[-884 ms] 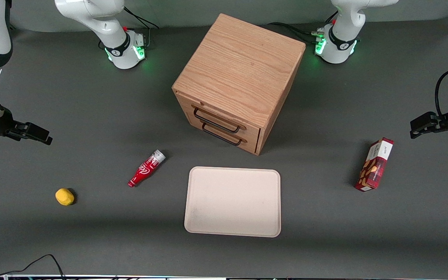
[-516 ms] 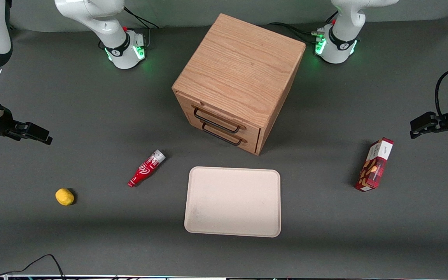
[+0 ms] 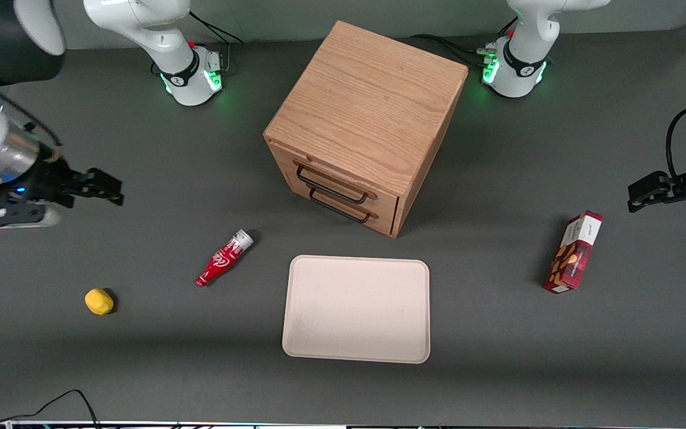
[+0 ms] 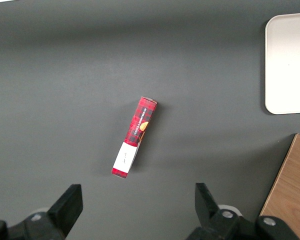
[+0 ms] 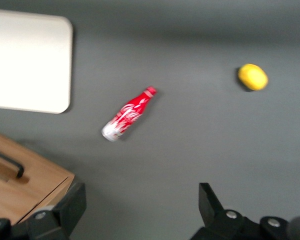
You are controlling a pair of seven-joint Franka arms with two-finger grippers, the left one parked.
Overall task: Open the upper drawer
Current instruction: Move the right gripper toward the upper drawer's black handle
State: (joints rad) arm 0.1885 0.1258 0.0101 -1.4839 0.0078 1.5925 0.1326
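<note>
The oak cabinet point(image 3: 367, 107) stands mid-table, its front turned toward the working arm's end. The upper drawer point(image 3: 310, 169) is shut, flush with the cabinet face, and its black bar handle point(image 3: 331, 186) sits just above the lower drawer's handle point(image 3: 339, 210). My right gripper point(image 3: 112, 190) hovers above the table toward the working arm's end, well apart from the cabinet, open with nothing between its fingers. In the right wrist view the gripper point(image 5: 140, 206) stands over bare table with a cabinet corner point(image 5: 35, 186) close to one finger.
A red bottle point(image 3: 224, 257) lies on the table between gripper and cabinet, nearer the camera. A yellow lemon point(image 3: 99, 301) sits nearer still. A cream tray point(image 3: 356, 308) lies in front of the cabinet. A red snack box point(image 3: 574, 251) lies toward the parked arm's end.
My right gripper has moved toward the cabinet and slightly farther from the front camera. The drawers and the loose objects have not moved.
</note>
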